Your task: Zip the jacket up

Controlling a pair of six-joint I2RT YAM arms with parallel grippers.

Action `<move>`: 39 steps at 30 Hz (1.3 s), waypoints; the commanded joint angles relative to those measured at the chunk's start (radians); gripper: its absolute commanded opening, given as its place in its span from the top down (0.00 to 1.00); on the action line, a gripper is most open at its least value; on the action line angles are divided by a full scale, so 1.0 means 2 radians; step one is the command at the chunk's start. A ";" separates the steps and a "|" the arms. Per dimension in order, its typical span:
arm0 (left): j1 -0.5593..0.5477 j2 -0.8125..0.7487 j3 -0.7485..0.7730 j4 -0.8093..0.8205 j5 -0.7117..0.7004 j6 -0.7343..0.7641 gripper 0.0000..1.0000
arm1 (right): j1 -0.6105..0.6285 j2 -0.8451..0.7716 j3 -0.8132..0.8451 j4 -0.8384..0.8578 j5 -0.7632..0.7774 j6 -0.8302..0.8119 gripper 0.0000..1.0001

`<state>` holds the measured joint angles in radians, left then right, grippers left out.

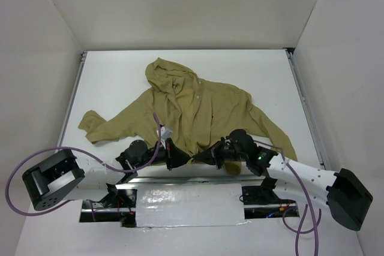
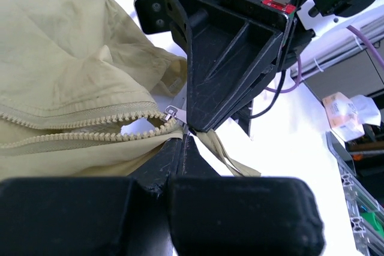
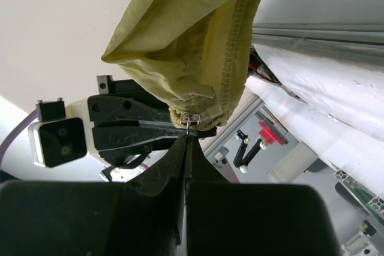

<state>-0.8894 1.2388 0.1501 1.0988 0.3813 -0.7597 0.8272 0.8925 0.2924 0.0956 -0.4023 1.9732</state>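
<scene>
Left gripper point(image 2: 183, 138): jaws pressed together on the hem at the zip's foot, probably to anchor the cloth against the pull.
Jacket point(image 1: 204, 109): mid-table point(image 1: 114, 76), hood at 12 o'clock, hem at 6 o'clock by the arm bases, front unzipped.
Zipper slider point(image 2: 172, 111): at the bottom end, with the teeth parted beyond it.
Right gripper point(image 3: 187, 138): jaws closed, pinching the slider's pull, apparently ready to draw it toward 12 o'clock.
</scene>
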 commanded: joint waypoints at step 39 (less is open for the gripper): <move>-0.091 -0.002 -0.044 -0.052 -0.126 0.004 1.00 | -0.146 0.270 0.197 0.118 0.012 0.070 1.00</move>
<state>-1.0447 1.2488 0.0982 0.9737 0.1295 -0.7193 0.5964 1.3670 0.5510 0.2436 -0.3820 1.9854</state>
